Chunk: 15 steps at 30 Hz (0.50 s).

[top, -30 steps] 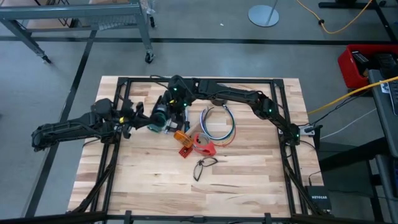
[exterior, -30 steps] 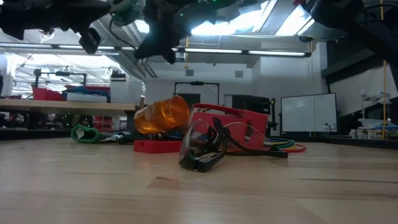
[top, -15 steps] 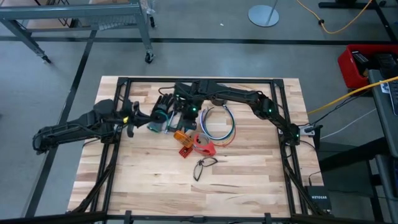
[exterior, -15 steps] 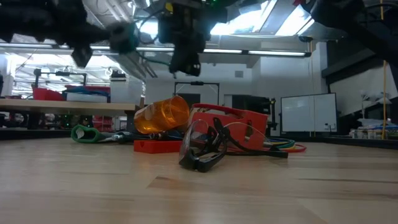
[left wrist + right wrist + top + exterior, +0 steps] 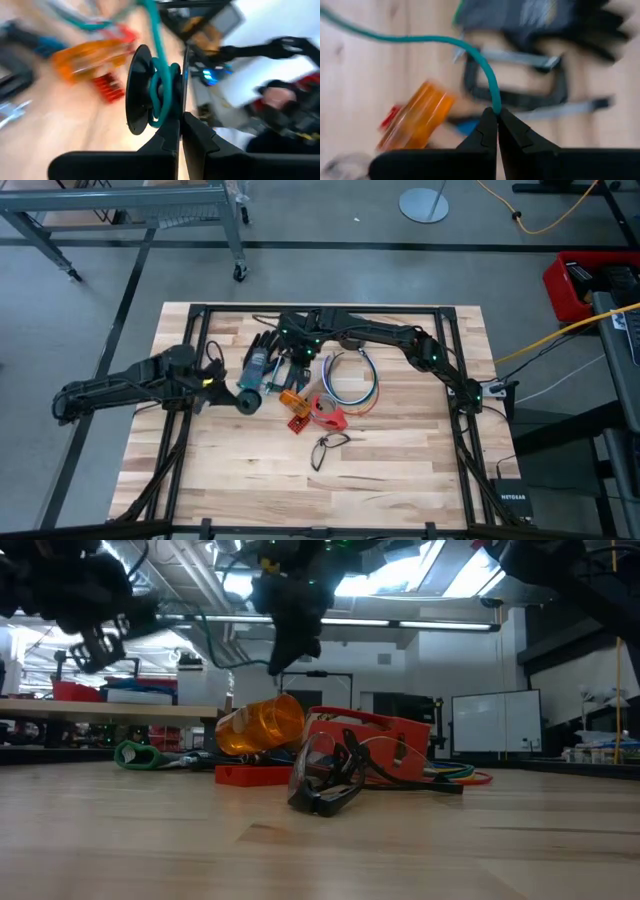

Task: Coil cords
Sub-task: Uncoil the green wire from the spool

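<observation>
A black spool (image 5: 150, 90) with a teal cord (image 5: 162, 92) wound on its hub hangs above the table's left middle, and my left gripper (image 5: 234, 393) is shut on it. The teal cord runs from the spool to my right gripper (image 5: 297, 360), which is shut on it above the table's middle. A loose loop of blue, white and red cords (image 5: 350, 380) lies flat on the table to the right of both grippers, untouched. My left gripper pinches the rim of one spool flange (image 5: 184, 107) between its two fingers, coming nearly level from the table's left. The spool is lifted clear, with its flanges nearly level. My right gripper pinches the teal cord (image 5: 495, 106) between its fingertips, slanting down from above. The cord curves away from the fingers (image 5: 420, 38) in the air, clear of the table.
An orange bottle (image 5: 291, 398), a red holder (image 5: 328, 413) and a red block (image 5: 298, 421) lie below the grippers. Safety glasses (image 5: 328, 445) lie nearer the front edge. A black clamp (image 5: 520, 85) and dark gloves (image 5: 545, 20) lie under the right gripper.
My left gripper has sunk, rolled and drawn the spool toward the table's near-left, turning the spool about. My right gripper has tipped further down and shifted toward the table's right and near side, still shut on the teal cord.
</observation>
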Motion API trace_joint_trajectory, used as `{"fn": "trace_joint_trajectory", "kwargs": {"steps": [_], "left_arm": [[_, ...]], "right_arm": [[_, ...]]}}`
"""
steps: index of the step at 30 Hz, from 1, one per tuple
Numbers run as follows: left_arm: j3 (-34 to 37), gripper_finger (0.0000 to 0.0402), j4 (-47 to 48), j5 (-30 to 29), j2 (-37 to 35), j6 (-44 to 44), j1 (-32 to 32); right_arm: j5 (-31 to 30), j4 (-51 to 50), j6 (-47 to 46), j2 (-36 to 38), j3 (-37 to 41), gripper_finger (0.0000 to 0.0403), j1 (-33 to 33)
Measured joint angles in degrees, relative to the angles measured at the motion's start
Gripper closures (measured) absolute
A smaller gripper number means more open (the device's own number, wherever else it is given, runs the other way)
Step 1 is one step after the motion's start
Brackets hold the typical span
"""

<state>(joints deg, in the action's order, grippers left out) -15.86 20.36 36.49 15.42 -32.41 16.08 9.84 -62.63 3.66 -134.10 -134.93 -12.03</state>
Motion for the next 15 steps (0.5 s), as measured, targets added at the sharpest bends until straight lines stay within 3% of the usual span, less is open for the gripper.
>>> {"fn": "trace_joint_trajectory", "kwargs": {"steps": [6,11,15], "left_arm": [[0.0,0.0401,-16.4,0.9,0.0,1.8,-2.2],[0.0,0.0401,-32.8,0.1,0.0,6.4,-2.6],[0.0,0.0401,-38.8,-4.5,-0.2,11.4,-2.6]], "right_arm": [[-2.6,10.1,-0.4,0.0,0.0,0.0399,0.0],[1.9,9.8,-0.6,0.0,0.0,0.0400,0.0],[7.4,5.9,-2.1,0.0,0.0,0.0399,0.1]]}}
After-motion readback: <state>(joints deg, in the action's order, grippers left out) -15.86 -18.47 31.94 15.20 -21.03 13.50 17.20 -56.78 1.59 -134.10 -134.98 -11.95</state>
